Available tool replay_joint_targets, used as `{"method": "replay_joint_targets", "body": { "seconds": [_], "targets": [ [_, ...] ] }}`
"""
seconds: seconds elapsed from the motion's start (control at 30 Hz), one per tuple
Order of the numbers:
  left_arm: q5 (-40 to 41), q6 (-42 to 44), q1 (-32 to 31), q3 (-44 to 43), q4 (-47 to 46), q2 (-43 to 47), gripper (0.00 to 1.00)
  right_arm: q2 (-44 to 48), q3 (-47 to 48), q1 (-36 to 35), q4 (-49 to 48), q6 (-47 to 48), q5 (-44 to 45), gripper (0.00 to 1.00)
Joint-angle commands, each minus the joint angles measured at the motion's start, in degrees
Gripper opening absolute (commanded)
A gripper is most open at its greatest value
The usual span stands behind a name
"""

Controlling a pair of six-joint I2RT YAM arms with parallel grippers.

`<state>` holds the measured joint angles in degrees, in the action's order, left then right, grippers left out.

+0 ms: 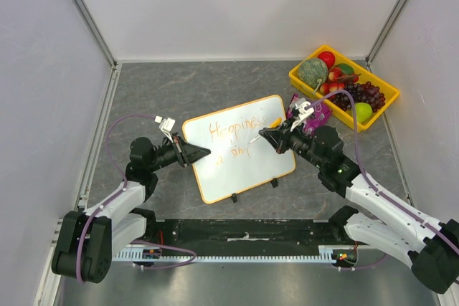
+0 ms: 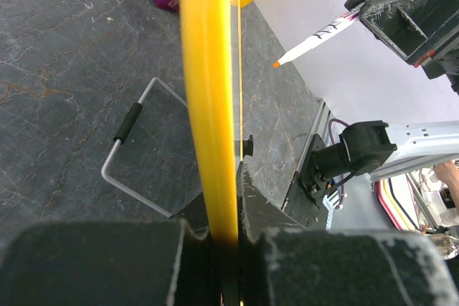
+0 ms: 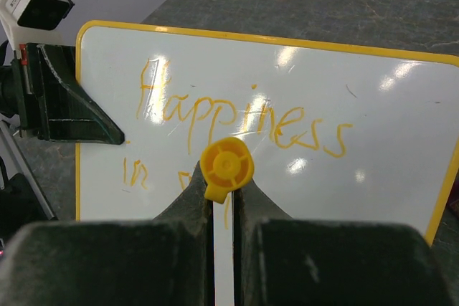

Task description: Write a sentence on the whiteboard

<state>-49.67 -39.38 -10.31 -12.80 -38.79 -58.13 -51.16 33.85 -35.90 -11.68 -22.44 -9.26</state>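
Observation:
The whiteboard (image 1: 240, 148) with its orange-yellow rim stands tilted on the table, two black clips on its near edge. Orange writing (image 1: 235, 130) reads "Happiness" with "in" and the start of another word below; it also shows in the right wrist view (image 3: 244, 116). My left gripper (image 1: 201, 152) is shut on the board's left rim (image 2: 208, 105). My right gripper (image 1: 267, 136) is shut on an orange marker (image 3: 226, 168), seen end-on by its yellow cap. The marker's tip (image 2: 275, 64) points at the board's second line; I cannot tell if it touches.
A yellow tray (image 1: 301, 80) of toy fruit stands at the back right, with a purple packet (image 1: 315, 114) beside it behind my right gripper. The board's wire stand (image 2: 129, 148) rests on the table behind the board. Grey walls close the sides and back.

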Motion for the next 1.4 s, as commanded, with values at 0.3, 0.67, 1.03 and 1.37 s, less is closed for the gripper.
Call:
{"method": "replay_joint_targets", "body": {
  "seconds": [0.3,0.67,1.03,1.37],
  "targets": [
    [2.4,8.3,0.0,1.5,3.0,-1.8,0.02,-2.8,-2.1,-2.5,-6.9,0.8,10.2,0.0],
    [2.2,8.2,0.1,1.4,2.6,-2.6,0.02,-3.6,-4.0,-2.5,-7.4,0.2,9.4,0.0],
    [1.8,8.0,0.1,1.4,2.1,-3.0,0.02,-4.3,-5.3,-2.5,-6.7,-0.1,9.4,0.0],
    [1.8,8.0,0.0,1.4,2.0,-3.1,0.02,-2.7,-6.9,-2.4,-3.5,0.3,9.4,0.0]
  ]
}}
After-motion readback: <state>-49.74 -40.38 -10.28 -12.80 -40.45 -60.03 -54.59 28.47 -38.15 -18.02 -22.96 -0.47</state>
